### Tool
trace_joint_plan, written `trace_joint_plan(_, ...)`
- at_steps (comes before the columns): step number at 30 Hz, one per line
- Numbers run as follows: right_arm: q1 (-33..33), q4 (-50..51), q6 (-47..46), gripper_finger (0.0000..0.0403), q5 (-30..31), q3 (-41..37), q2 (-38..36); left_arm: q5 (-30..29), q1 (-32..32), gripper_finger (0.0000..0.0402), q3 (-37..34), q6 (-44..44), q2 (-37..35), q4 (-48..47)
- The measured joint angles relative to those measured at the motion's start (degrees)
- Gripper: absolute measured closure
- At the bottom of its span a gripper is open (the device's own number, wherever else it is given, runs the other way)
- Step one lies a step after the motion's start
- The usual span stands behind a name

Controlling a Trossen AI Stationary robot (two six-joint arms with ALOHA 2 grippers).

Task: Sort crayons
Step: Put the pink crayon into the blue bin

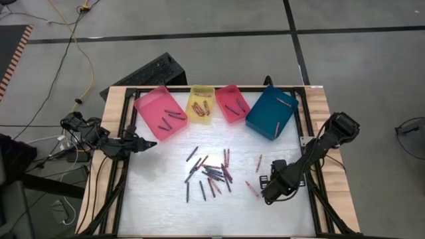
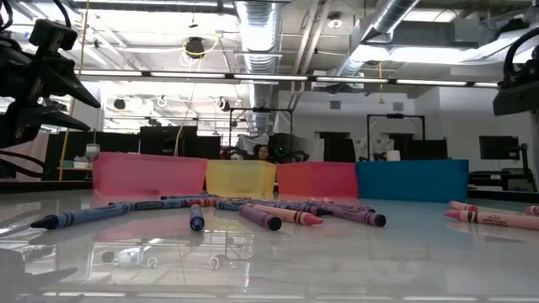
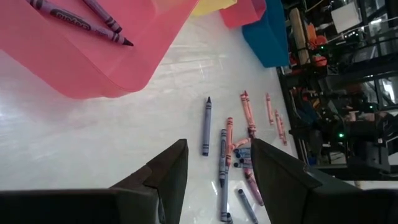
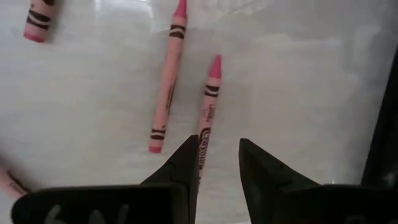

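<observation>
The right gripper (image 4: 216, 163) hovers with parted, empty jaws over a pink crayon (image 4: 208, 102) at the lower right of the table (image 1: 159, 212); the crayon's tip points away from the fingers, apparently diagonally. The left gripper (image 1: 149, 143) waits released beside the pink tray (image 1: 145, 106).

A glossy, reflective white tabletop (image 1: 159, 199) is seen, edged by pale wood (image 1: 109, 106). Paper-wrapped crayons (image 1: 212, 174) (waxy tips) and translucent plastic trays (image 1: 149, 109) are shown.
</observation>
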State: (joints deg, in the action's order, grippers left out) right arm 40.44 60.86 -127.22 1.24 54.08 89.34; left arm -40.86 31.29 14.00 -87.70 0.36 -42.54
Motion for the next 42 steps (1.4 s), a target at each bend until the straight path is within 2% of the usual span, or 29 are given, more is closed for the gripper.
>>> trace_joint_plan(8, -0.04, 0.47, 0.15, 0.0295, 0.15, -0.21, 0.0, -0.33, 0.02, 0.0236, 0.0, 0.0, 0.02, -0.02)
trace_joint_plan(16, -0.04, -8.93, 0.17, 0.0296, 0.54, -6.35, -0.04, -0.32, 0.01, 0.0236, 0.0, 0.01, 0.02, -0.04)
trace_joint_plan(23, -0.06, -9.46, 0.23, 0.0298, 0.52, -7.19, -0.17, -0.33, 0.02, 0.0236, 0.0, 0.02, 0.02, -0.09)
trace_joint_plan(27, -0.08, -9.67, 0.22, 0.032, 0.44, -7.23, -0.15, -0.39, 0.02, 0.0236, 0.0, 0.02, 0.0, -0.11)
trace_joint_plan(34, -0.08, -10.16, 0.26, 0.0391, 0.2, -7.28, -0.11, -0.44, 0.01, 0.0236, 0.0, 0.02, 0.0, -0.44)
trace_joint_plan(42, -0.08, -10.79, 0.39, 0.0399, 0.13, -7.32, -0.07, -0.5, 0.02, 0.0236, 0.0, 0.02, 0.01, -0.52)
